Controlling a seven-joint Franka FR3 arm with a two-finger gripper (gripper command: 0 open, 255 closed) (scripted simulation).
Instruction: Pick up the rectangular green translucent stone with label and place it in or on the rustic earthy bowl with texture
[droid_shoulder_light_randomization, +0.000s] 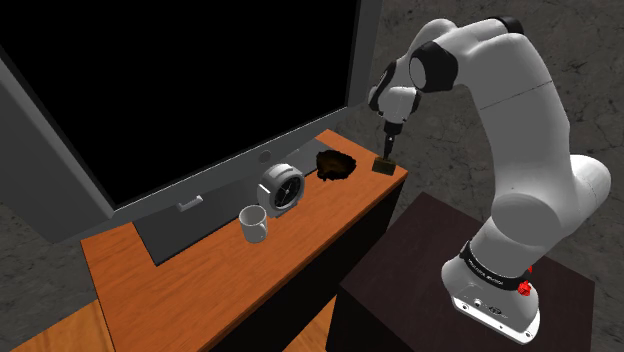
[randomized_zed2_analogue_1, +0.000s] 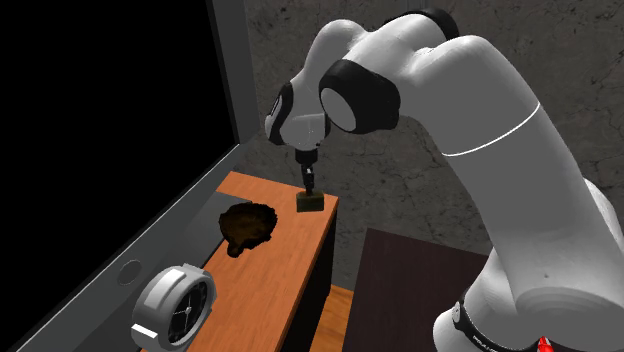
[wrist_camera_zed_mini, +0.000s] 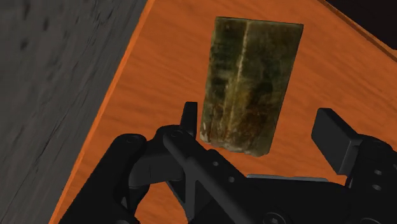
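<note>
At desk (wrist_camera_zed_mini: 159, 76) corner: end effector (wrist_camera_zed_mini: 263, 127) spread wide astride green stone (wrist_camera_zed_mini: 251, 83), not clasping; dark bowl (droid_shoulder_light_randomization: 337, 164) nearby.

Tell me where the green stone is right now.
In the shoulder view the stone sits at the right end of the desk, beside the bowl, under the open fingers.

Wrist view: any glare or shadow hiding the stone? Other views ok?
Wrist view: stone evenly lit, no glare, no cast shadow on the desk; shoulder view: dim, bowl reads as a dark lump; second exterior view: bowl again nearly black against the orange top.
</note>
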